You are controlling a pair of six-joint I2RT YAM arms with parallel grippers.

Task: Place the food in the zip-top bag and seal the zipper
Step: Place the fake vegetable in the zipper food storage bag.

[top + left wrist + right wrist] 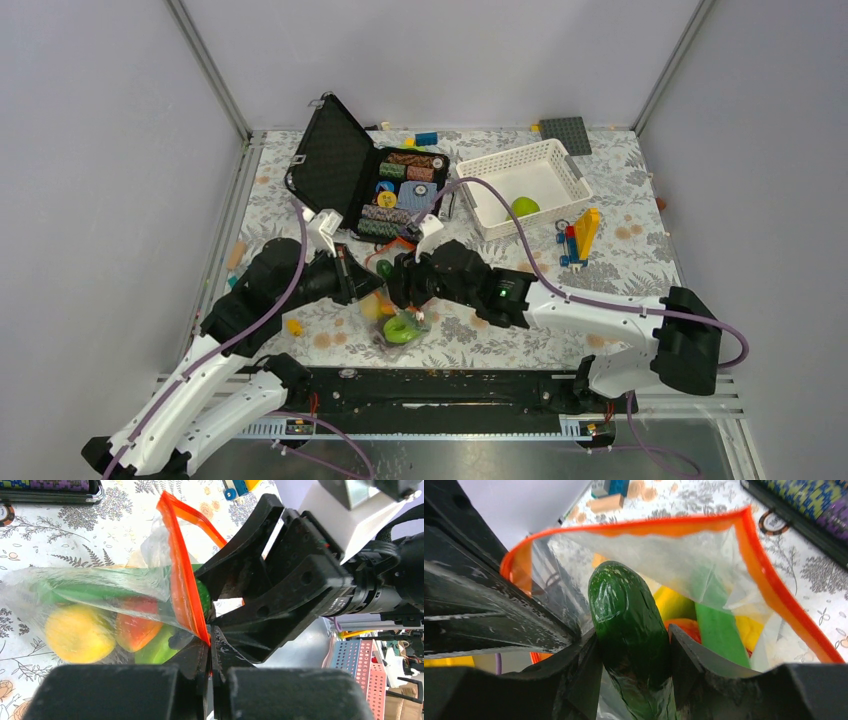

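On the left of the flowered table [640,200], a small yellow piece [294,327] lies loose beside the left arm. Behind it stands the black case [335,165], lid up, with chip stacks inside. The left pincer [209,642] is clamped on the zipper [182,580] at one corner of the mouth (in the left wrist view the orange strip runs between its closed fingers). The zip-top bag [90,587] lies near the table's front edge between the two pincers, its mouth gaping. It already holds a yellow fruit [79,632], a red-orange piece [134,627] and a green piece [159,650]. Just right of the bag, the right pincer [633,636] grips a dark green cucumber [621,597] across its middle. The cucumber's end sits at the open mouth, framed by the orange rim in the right wrist view. Further right, the white basket [577,172] holds one green fruit [524,207]. Toy bricks [580,235] lie just beside the basket's right front corner.
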